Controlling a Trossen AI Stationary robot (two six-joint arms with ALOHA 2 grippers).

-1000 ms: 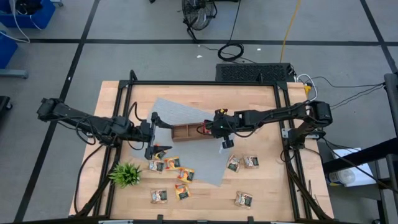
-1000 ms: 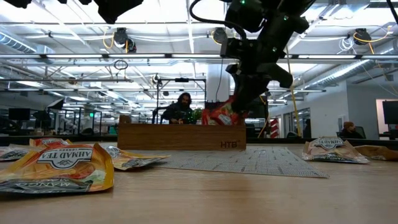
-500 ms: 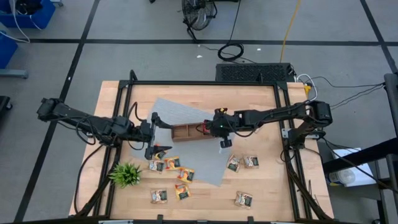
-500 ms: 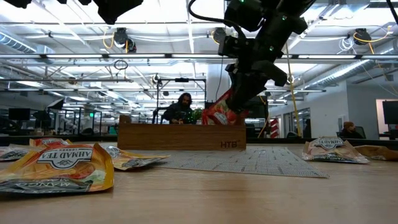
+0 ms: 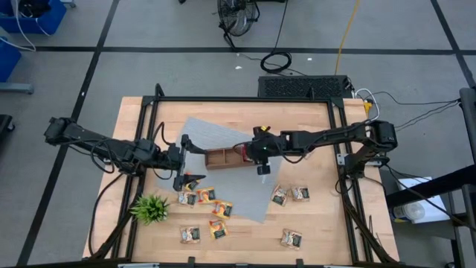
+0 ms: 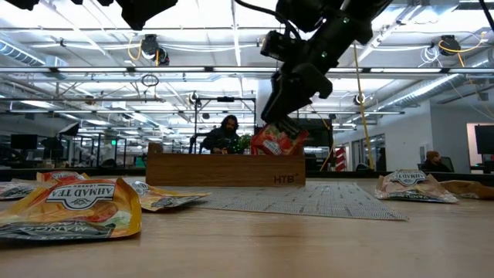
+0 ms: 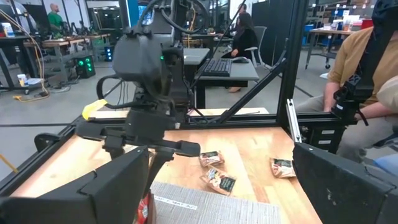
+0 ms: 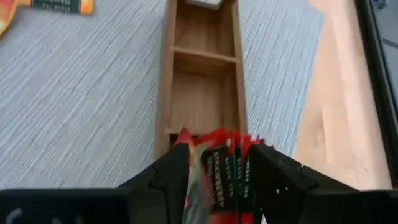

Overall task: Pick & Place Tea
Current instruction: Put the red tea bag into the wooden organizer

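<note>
A brown wooden tray point(image 5: 220, 157) lies on a grey mat point(image 5: 223, 182) at mid-table. Red tea sachets point(image 8: 222, 163) stand upright in its end compartment nearest the right arm and rise above its wall point(image 6: 278, 140). My right gripper point(image 8: 217, 180) hovers over them, slanting down from the table's right, fingers open on either side of their tops. The tray's middle compartment point(image 8: 202, 93) is bare. Several more sachets point(image 5: 208, 202) lie on the near part of the table. My left gripper point(image 5: 182, 161) waits open at the tray's left end, holding nothing. My right gripper stands open about the upper edge of the red sachets point(image 8: 214, 140). I cannot tell whether a finger touches them. The sachets rest in the tray's compartment, not lifted.
A small green plant point(image 5: 150, 208) stands near the front left. Loose sachets lie near the front left point(image 5: 190, 234) and front right point(image 5: 291, 238), with two point(image 5: 290, 194) beside the mat. A black frame point(image 5: 342, 149) borders the table. People sit beyond it point(image 7: 367, 68).
My right gripper has opened and let go of the red sachet, and has tipped upward while shifting slightly toward the table's left. The sachet now stands in the tray's end compartment with the other red ones.
</note>
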